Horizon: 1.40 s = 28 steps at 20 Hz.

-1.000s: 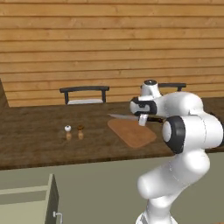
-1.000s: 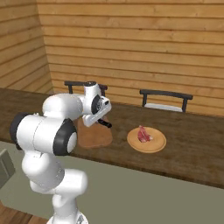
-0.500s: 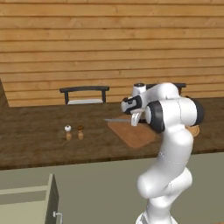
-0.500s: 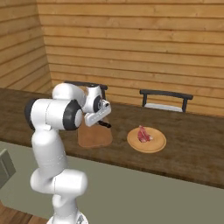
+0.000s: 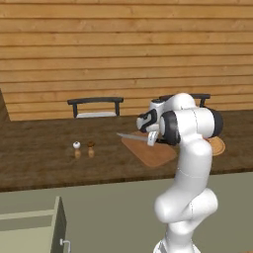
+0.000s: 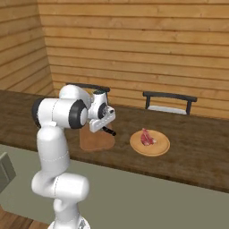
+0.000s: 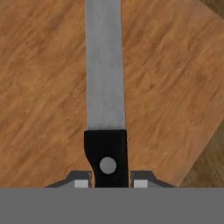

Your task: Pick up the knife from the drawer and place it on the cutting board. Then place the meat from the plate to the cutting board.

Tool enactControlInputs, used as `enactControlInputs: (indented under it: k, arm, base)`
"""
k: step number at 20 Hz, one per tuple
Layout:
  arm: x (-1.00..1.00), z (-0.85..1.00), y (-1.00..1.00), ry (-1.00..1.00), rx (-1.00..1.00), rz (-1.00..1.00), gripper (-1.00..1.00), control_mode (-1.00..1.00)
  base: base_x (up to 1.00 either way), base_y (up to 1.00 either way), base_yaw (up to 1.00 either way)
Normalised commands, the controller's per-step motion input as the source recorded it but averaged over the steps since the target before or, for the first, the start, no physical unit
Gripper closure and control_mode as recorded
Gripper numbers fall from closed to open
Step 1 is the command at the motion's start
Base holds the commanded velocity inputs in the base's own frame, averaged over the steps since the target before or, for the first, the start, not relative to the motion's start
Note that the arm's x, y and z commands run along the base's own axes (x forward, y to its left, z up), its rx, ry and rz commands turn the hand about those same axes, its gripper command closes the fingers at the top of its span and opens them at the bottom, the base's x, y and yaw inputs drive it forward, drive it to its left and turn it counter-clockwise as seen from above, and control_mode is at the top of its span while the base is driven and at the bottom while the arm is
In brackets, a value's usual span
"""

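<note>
My gripper (image 5: 151,139) hangs just over the light-brown cutting board (image 5: 154,154) and is shut on the knife's black handle (image 7: 107,161). The silver blade (image 7: 105,65) runs out ahead of the fingertips (image 7: 80,183), low over the cutting board (image 7: 43,87). In the left base view the knife (image 5: 132,136) points left past the board's edge. The right base view shows the knife handle (image 6: 108,131) sticking out under the gripper (image 6: 102,125), over the cutting board (image 6: 95,141). The pinkish meat (image 6: 146,137) lies on the round tan plate (image 6: 160,150), right of the board. The drawer (image 5: 29,226) stands open at lower left.
Two small shakers (image 5: 77,147) (image 5: 91,147) stand on the dark wooden counter (image 5: 39,158), left of the board. Dark-framed chairs (image 5: 95,102) (image 6: 170,96) sit at the back by the plank wall. The plate's edge (image 5: 218,146) peeks out behind my arm.
The arm has straightened up over its base, and the gripper with the knife has shifted a little left and down, closer to the cutting board. The meat and plate have not moved.
</note>
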Motion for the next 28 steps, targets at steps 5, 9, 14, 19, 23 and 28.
enactControlInputs:
  k: [5, 9, 14, 19, 23, 28]
  arm:
    - [-0.18, -0.24, 0.12, 0.0, 0.0, 0.0, -1.0, -1.0]
    - [-0.21, 0.05, 0.0, -0.09, 0.0, 0.0, -1.0, -1.0]
    - [-0.26, 0.75, -0.22, -0.21, 0.02, 0.0, -1.0, -1.0]
    - [-0.34, 0.98, -0.86, -0.21, 0.08, -0.04, -1.0, -1.0]
    - [-0.31, 0.46, -0.92, 0.0, 0.02, -0.32, -1.0, -1.0]
    - [-0.07, 0.25, -0.82, 0.04, 0.12, -0.47, -1.0, -1.0]
  base:
    - [0.0, 0.0, 0.0]
    - [0.0, 0.0, 0.0]
    - [0.0, 0.0, 0.0]
    - [0.0, 0.0, 0.0]
    - [0.0, 0.0, 0.0]
    - [0.0, 0.0, 0.0]
